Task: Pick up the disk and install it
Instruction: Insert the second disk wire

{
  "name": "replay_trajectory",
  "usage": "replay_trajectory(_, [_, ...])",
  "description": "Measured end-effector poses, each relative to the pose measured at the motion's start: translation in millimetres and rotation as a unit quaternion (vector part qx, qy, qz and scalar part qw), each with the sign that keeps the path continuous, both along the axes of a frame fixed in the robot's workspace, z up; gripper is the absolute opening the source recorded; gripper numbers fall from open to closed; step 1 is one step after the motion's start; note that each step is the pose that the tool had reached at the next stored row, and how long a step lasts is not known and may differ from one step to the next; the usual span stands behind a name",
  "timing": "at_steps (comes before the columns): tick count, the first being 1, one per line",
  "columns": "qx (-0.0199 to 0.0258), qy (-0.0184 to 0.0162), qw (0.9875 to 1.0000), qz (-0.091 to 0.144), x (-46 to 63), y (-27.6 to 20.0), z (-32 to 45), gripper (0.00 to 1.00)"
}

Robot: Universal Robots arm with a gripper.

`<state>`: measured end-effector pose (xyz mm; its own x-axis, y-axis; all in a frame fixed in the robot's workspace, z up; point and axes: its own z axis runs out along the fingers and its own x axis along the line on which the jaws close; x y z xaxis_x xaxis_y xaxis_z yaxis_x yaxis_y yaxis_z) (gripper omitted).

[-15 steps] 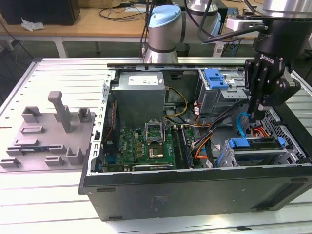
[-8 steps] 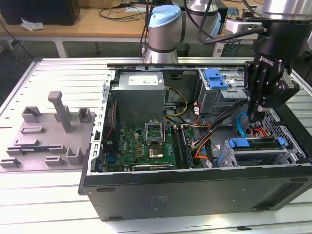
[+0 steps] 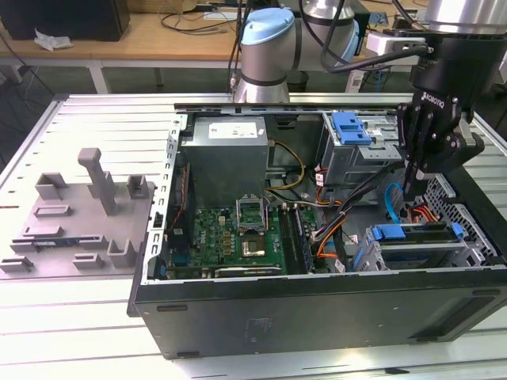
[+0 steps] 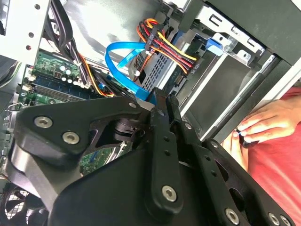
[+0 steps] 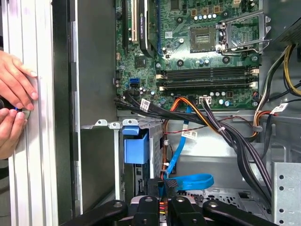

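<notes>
Disk [image 3: 416,234] sits in the drive cage at the case's near corner on the exterior view's right, just below the gripper [image 3: 409,190], fingers [image 4: 160,141] pressed together, empty; likely dense, rigid, shock-sensitive, so grip its blue bracket edges.

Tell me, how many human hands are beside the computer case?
2, both in the first wrist view: one hand rests on the ribbed table beside the case; the second hand lies next to it. Others may be hidden.
</notes>
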<state>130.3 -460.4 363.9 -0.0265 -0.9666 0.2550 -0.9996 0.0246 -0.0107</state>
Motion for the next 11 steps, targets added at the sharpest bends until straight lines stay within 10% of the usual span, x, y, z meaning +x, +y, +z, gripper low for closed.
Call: replay_trajectory(11, [-0.0023,0.0000,1.0000,0.000,0.0,0.0,-0.8,0.16])
